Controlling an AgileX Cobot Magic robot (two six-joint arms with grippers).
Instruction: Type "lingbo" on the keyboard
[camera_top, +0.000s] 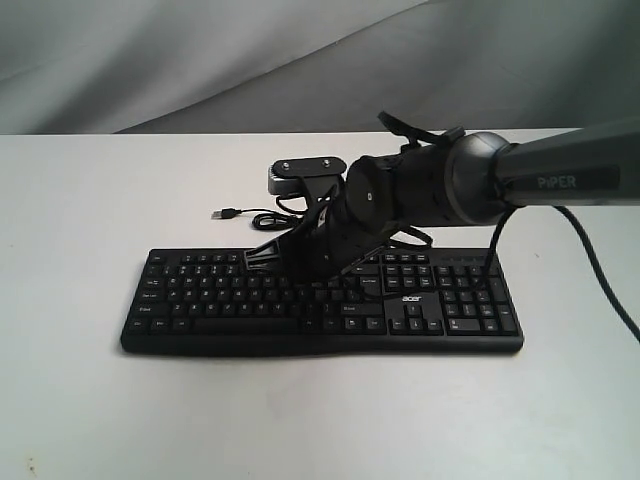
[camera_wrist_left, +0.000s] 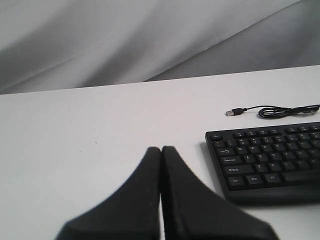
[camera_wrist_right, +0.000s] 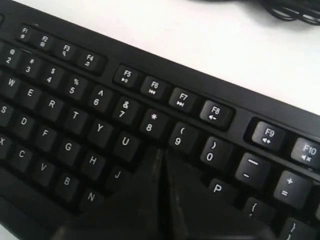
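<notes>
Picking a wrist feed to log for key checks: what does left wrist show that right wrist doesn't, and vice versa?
Left wrist only: the left gripper, shut, over bare table off the Ctrl/Shift end of the keyboard, plus the USB plug and the grey backdrop.
Right wrist only: readable legends along the function row, and the right gripper, shut, its tips at the keys between the U key and the P key.
Both: the keyboard, the white table, and a closed black gripper in the foreground.

Right arm (camera_top: 560, 178): grey tube, "PiPER" mark, blk cable (camera_top: 603, 290); blk wedge claw (camera_wrist_right: 162, 155).
</notes>
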